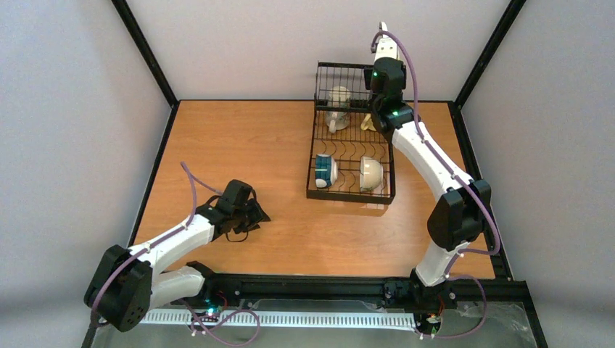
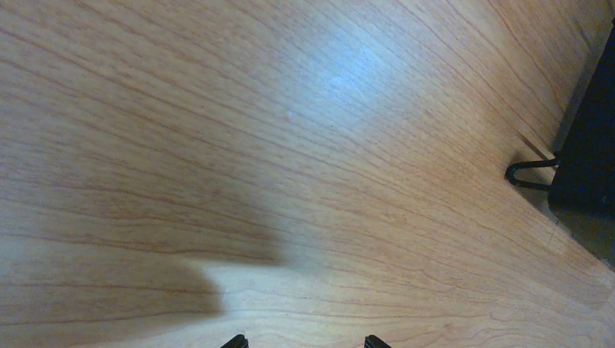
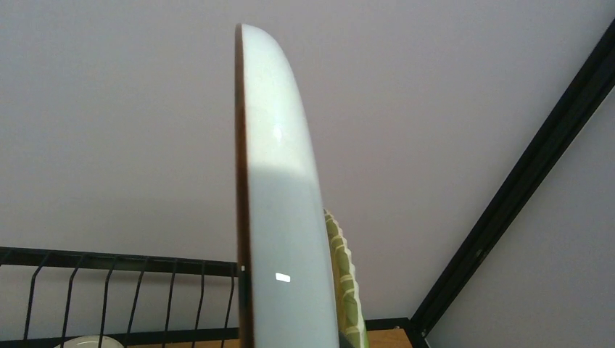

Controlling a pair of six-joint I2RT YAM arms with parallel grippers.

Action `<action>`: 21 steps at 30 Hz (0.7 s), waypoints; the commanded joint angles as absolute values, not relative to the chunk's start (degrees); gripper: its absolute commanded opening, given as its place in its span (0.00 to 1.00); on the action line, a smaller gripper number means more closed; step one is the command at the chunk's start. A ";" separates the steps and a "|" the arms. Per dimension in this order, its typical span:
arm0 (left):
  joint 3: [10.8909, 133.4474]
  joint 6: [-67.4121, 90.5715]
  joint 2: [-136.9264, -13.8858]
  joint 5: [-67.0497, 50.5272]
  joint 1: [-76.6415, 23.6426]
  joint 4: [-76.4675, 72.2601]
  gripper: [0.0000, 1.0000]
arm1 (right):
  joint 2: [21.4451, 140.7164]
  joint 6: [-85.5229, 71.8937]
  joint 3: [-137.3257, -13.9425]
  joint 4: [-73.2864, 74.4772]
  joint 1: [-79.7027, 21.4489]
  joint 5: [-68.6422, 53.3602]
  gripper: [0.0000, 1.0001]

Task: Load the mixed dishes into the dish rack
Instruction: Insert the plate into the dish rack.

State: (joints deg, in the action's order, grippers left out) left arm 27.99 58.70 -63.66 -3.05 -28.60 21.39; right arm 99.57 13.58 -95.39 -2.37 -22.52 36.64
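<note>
Wood-grain worktop (image 1: pixel 239 145) fills the overhead view. The dish rack (image 1: pixel 348 196) stands toward the far right corner, its raised basket tier (image 1: pixel 344 69) against the far edge. Two cream mugs (image 1: pixel 338 96) sit at that far end, one in front of the other. On the flat base nearer the middle of the worktop, a teal-banded cup (image 1: pixel 325 170) lies on its side. A cream bowl (image 1: pixel 371 172) sits beside it to the right. The right arm (image 1: pixel 435 163) reaches from the near edge over the rack's far right part; its wrist hides the pincer, so I cannot tell whether it is apart or together. The left arm (image 1: pixel 174 235) lies low toward the near left corner, with the left pincer (image 1: pixel 257 215) down at the worktop, well apart from the rack.

From the left wrist, two black fingertips (image 2: pixel 237 341) peek in at the bottom, apart, with only bare wood between them. A black wire loop (image 2: pixel 529 174) shows at the right edge.

From the right wrist, a white plate (image 3: pixel 279 217) stands upright, edge-on and very close. Just behind it is a lime-green plate (image 3: pixel 341 290) with a striped rim. Rack wires cross the lower left. No fingers appear.
</note>
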 commanded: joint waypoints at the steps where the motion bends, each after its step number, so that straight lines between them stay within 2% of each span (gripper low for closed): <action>1: 27.53 58.54 -63.98 -3.25 -28.56 20.57 0.91 | 98.84 12.83 -98.53 -8.85 -23.37 37.33 0.02; 21: 26.82 57.33 -64.65 -3.87 -28.56 19.35 0.91 | 103.03 13.20 -100.93 -9.32 -23.99 40.55 0.02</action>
State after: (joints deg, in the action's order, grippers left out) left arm 27.31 58.63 -64.31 -3.38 -28.60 20.38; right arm 103.24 13.69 -97.25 -2.37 -23.53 38.44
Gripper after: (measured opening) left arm 0.908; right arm 0.225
